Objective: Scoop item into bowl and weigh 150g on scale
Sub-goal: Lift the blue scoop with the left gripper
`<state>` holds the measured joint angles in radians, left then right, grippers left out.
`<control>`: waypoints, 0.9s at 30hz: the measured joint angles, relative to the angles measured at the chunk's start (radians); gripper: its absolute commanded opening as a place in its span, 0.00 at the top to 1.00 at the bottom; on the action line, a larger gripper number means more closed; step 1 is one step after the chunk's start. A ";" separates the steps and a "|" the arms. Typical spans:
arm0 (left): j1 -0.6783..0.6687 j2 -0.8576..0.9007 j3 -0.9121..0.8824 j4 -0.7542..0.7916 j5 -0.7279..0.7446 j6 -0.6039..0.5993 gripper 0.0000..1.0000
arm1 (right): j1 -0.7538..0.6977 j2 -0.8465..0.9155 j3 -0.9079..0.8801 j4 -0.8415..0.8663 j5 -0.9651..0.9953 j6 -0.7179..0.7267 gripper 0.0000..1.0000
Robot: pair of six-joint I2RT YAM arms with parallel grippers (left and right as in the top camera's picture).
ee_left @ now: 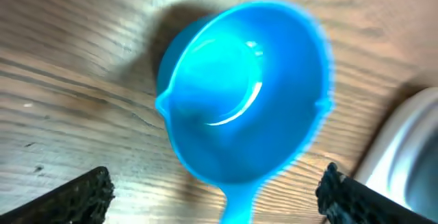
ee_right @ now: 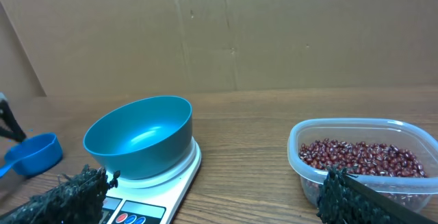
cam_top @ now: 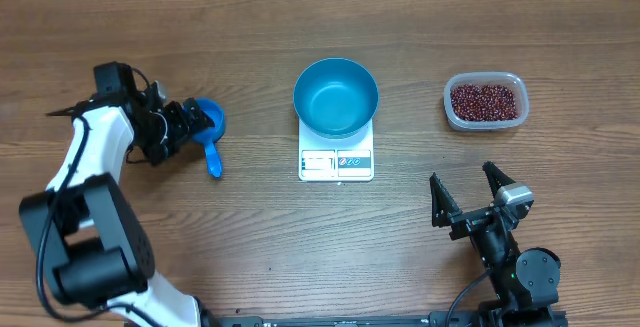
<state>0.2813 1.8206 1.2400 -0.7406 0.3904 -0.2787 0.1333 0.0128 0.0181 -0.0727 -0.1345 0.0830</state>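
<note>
The empty blue bowl (cam_top: 336, 97) (ee_right: 140, 138) stands on the white scale (cam_top: 336, 164) (ee_right: 179, 183) at mid-table. The item, red-brown beans (cam_top: 486, 101) (ee_right: 356, 157), fills a clear tub at the right. A small blue scoop (cam_top: 210, 127) (ee_left: 243, 94) lies empty on the wood to the left of the scale, with its handle towards the front. My left gripper (cam_top: 193, 127) (ee_left: 215, 200) is open at the scoop. Its fingers (ee_left: 75, 196) stand wide near the scoop's cup without touching it. My right gripper (cam_top: 468, 195) (ee_right: 209, 200) is open and empty near the front right, facing the scale and tub.
The clear plastic tub (cam_top: 510, 117) (ee_right: 298, 148) stands to the right of the scale, with bare wood between them. A brown cardboard wall (ee_right: 219, 32) closes the far side of the table.
</note>
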 measured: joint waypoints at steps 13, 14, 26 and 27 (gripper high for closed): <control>-0.393 -0.344 0.008 -0.169 -0.450 -0.248 0.01 | 0.000 0.000 0.000 0.000 0.000 0.000 0.00; -0.414 -0.343 0.008 -0.162 -0.462 -0.268 0.01 | 0.000 0.000 0.000 0.000 0.000 0.000 0.00; -0.477 -0.343 0.008 -0.121 -0.514 -0.402 0.00 | 0.000 0.000 0.000 0.000 0.000 0.000 0.00; -0.477 -0.343 0.008 -0.121 -0.521 -0.407 0.00 | 0.000 0.000 0.000 0.000 0.000 0.000 0.00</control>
<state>-0.1959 1.4776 1.2484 -0.8612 -0.1303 -0.6857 0.1333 0.0128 0.0181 -0.0727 -0.1341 0.0826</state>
